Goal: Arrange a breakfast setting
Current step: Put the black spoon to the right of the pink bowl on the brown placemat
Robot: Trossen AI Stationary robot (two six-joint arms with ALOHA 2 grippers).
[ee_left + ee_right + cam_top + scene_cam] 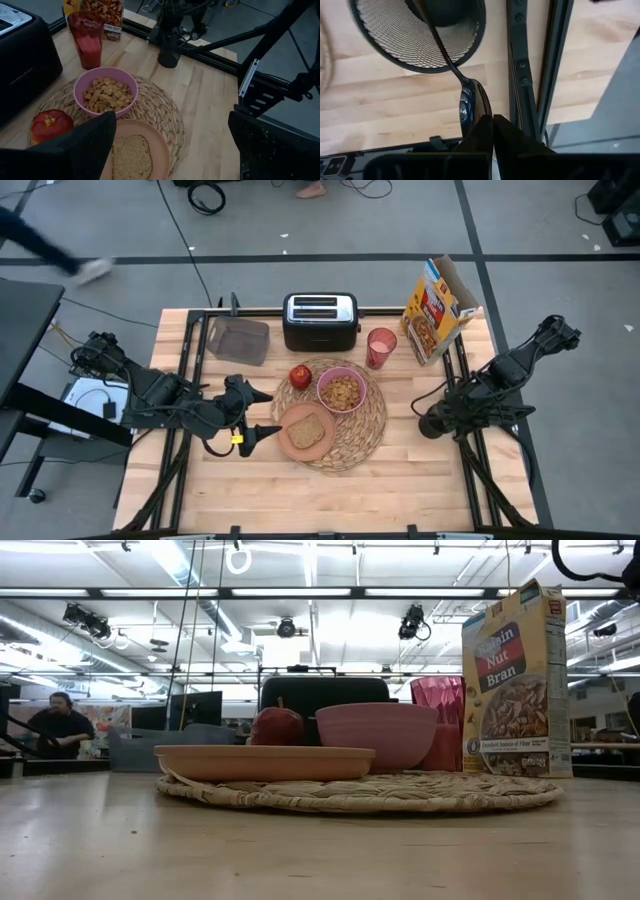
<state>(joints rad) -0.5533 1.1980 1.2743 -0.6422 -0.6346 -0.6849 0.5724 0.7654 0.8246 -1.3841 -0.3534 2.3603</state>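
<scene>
The round woven placemat [350, 430] lies mid-table. On it stand the pink bowl [341, 390] with cereal, the salmon plate [290, 442] with the toast slice [308, 430], and the red apple [300, 376]. The pinkish-red cup [381, 347] stands on the table behind the mat. My left gripper [262, 416] is open and empty at the plate's left edge; it also shows in the left wrist view [175, 150]. My right gripper [492, 122] is shut on the metal spoon [469, 102], whose handle reaches into a black mesh holder [395, 35] at the table's right. My right gripper pinches the spoon's bowl end [472, 112] between its two fingers, which lie along the spoon. The handle [440, 45] runs away from the fingers into the mesh holder. The fingers themselves hide how far back the spoon reaches.
A black-and-silver toaster [320, 320] and a grey container [238, 340] stand at the far edge; a yellow cereal box [440, 310] stands at the far right. Black frame rails [525, 65] run beside the mesh holder. Bare wood lies in front of the placemat.
</scene>
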